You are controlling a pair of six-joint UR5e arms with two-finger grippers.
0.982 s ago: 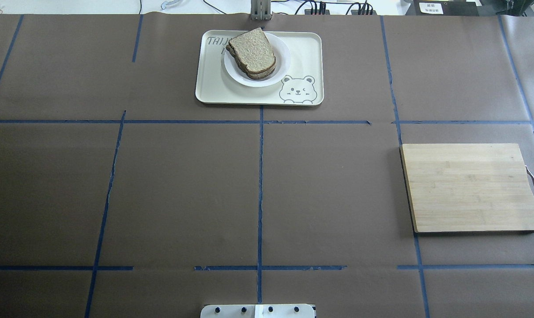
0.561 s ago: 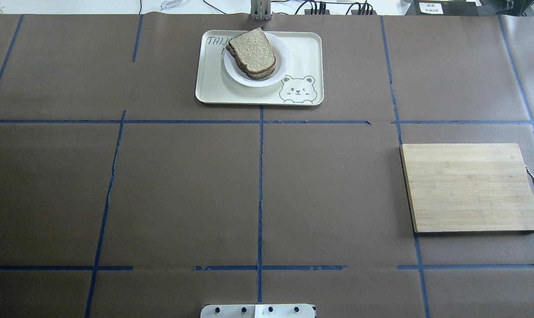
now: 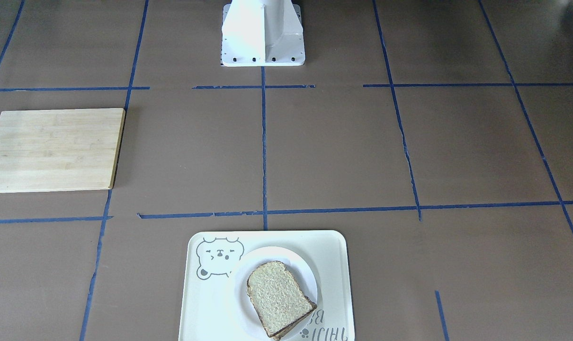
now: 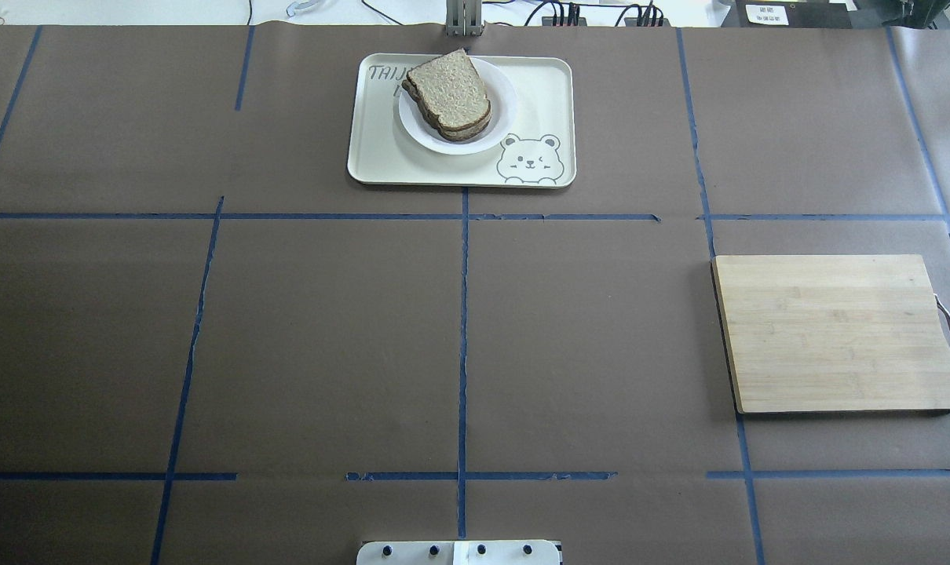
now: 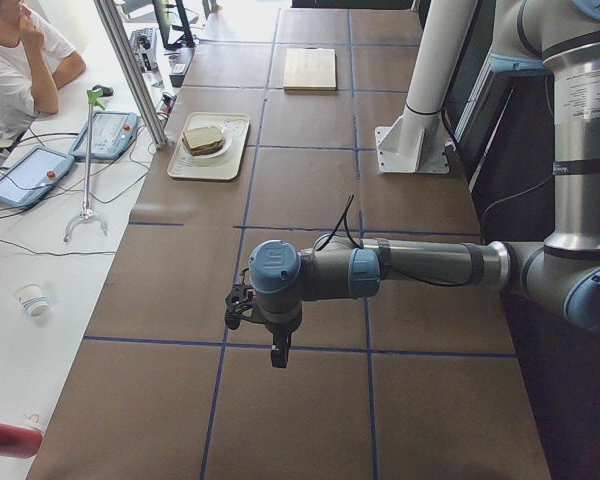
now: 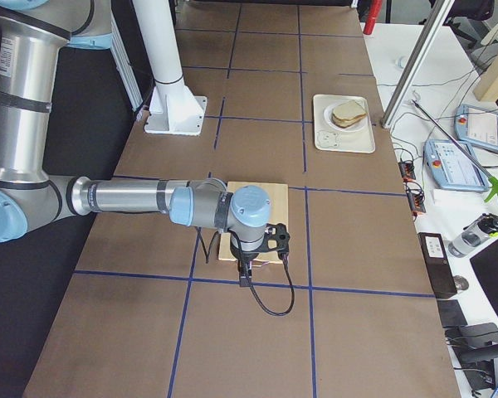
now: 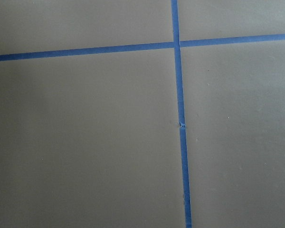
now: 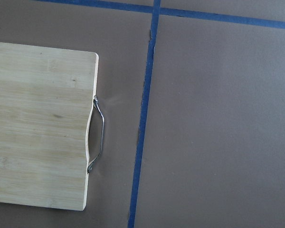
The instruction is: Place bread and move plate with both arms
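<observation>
Bread [image 4: 447,90] lies on the plate [image 4: 503,106], which sits on the bear tray [image 4: 549,90] at the far middle edge of the table [image 4: 326,329]. You see its long axis run almost straight away from the robot, leaned a little. The rounded end is toward the robot, and the straight end hangs over the plate's far rim. At the robot's left, the left gripper [image 5: 278,355] hangs above a tape crossing [image 7: 175,43], well apart from the tray. Between the tray and each gripper you have a broad stretch of brown table. At the right, the cutting board [image 4: 836,333] lies flat, and the right gripper [image 6: 244,278] hangs near its handle [image 8: 96,135]. For both grippers you cannot tell how the jaws stand.
</observation>
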